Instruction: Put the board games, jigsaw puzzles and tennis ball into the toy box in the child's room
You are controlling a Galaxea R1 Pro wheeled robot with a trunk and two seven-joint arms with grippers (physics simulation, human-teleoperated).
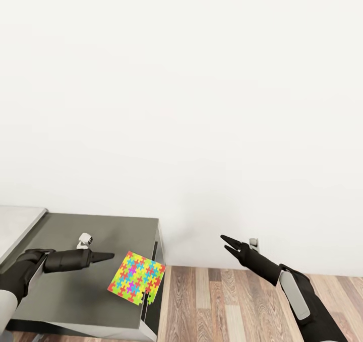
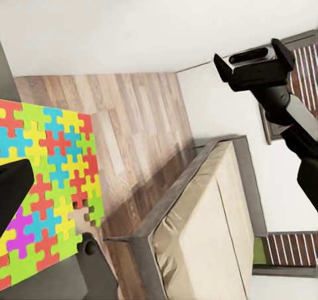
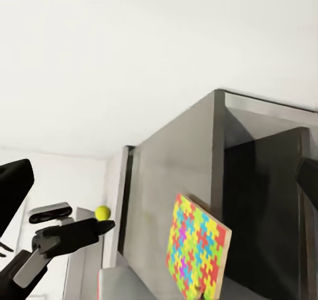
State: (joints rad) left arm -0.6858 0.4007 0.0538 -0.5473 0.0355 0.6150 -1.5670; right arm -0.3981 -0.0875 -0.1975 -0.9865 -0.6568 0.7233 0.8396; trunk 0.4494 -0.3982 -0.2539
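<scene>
One jigsaw puzzle [image 1: 137, 277] lies tilted on the dark grey section of the table [image 1: 65, 291], at its right edge; it shows too in the left wrist view [image 2: 46, 181] and the right wrist view [image 3: 195, 253]. My left gripper [image 1: 106, 256] hovers just left of it, open and holding nothing; it also appears as the left gripper [image 3: 99, 228]. My right gripper [image 1: 224, 242] is open in the air over the floor, well right of the table, and its fingers [image 2: 285, 51] stand spread. The tennis ball [image 3: 102, 212] rests further along the table. The bed [image 2: 199, 227] stands beyond.
A bare white wall fills most of the head view. The light table top [image 1: 15, 226] adjoins the grey section at the far left. Wood-plank floor [image 1: 227, 301] runs to the right of the table, with my right wrist camera showing against the wall.
</scene>
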